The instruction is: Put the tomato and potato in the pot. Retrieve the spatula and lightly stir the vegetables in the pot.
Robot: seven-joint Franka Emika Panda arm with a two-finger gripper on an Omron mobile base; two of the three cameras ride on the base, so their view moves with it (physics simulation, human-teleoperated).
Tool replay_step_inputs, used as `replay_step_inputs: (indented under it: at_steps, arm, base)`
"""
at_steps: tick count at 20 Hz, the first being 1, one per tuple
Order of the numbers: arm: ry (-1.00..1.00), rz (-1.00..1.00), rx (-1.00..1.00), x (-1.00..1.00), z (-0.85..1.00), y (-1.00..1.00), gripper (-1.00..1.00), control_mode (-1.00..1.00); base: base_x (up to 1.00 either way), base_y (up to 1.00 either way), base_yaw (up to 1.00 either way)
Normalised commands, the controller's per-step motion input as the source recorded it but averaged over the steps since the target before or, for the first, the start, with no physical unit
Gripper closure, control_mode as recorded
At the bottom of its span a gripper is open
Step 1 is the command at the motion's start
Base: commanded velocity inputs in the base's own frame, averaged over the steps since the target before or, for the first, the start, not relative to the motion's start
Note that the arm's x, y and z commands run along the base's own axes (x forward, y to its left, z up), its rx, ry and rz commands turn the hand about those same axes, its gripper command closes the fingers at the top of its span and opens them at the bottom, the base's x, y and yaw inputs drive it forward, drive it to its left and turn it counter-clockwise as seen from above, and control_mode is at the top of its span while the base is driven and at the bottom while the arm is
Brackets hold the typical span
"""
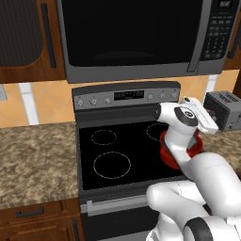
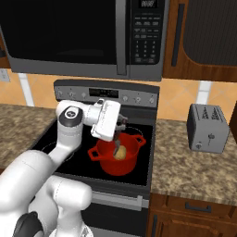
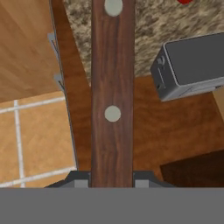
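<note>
1 pot [image 2: 116, 159], 1 potato [image 2: 121, 152], 1 spatula [image 3: 112, 92]

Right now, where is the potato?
In the right base view the potato lies inside the red pot on the stove's front right burner, just below the robot's hand, left of the toaster.

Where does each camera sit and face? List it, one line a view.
Left base view: behind the arm, to its left, looking down at the stove; the arm rises lower right, hiding part of the pot.
Right base view: behind, to its right, same stove; arm lower left, hand above the pot.
Hand view: along the hand, down the spatula handle, toaster beyond.
Both base views share stove, pot, toaster.
</note>
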Motion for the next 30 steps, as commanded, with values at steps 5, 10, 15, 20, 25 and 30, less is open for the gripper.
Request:
replay_step_inputs:
  at_steps: [5,10,15,20,25,30]
  arm:
    - [-0.01,-0.02,0.0,0.01,0.02,-0.35,1.0,-1.0]
    - [0.0,-0.02,0.0,0.09,-0.28,-0.08,1.0,-1.0]
    - [0.0,0.0,0.0,0.02,-0.29,0.0,1.0,-1.0]
    - [0.0,0.0,0.0,0.08,-0.38,0.06,1.0,-1.0]
    - [0.0,0.0,0.01,0.06,-0.12,0.22,1.0,-1.0]
    - [0.0,-0.06,0.0,0.26,0.04,-0.23,1.0,-1.0]
  base:
    - [0.0,0.0,0.0]
    - [0.0,0.0,0.0]
    - [0.0,0.0,0.0]
    - [0.0,0.0,0.0]
    - [0.0,0.0,0.0]
    - [0.0,0.0,0.0]
